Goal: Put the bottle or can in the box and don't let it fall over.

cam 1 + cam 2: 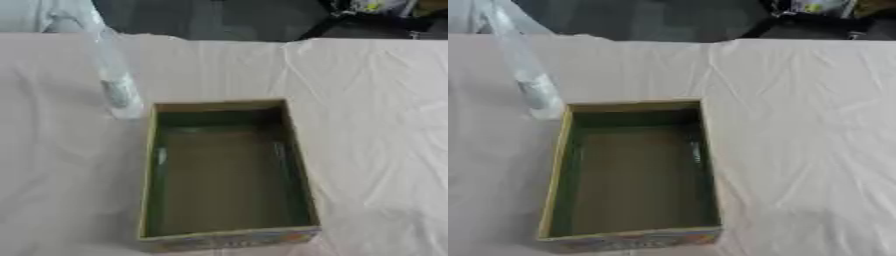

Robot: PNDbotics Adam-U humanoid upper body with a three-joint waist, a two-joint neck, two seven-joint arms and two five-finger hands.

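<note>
Clear plastic bottle [112,75] stands upright on the bench [376,125], just beside the far left corner of the box [229,239]; whether the two touch cannot be told. Bottle is transparent, with a faint pale band near its lower part. Box is open-topped, rectangular, greenish inner walls, brown floor, printed outer face at the near end; nothing lies inside it. Bench is covered by a wrinkled white cloth [798,150]. Neither hand shows in either view, so state of the hand cannot be told.
</note>
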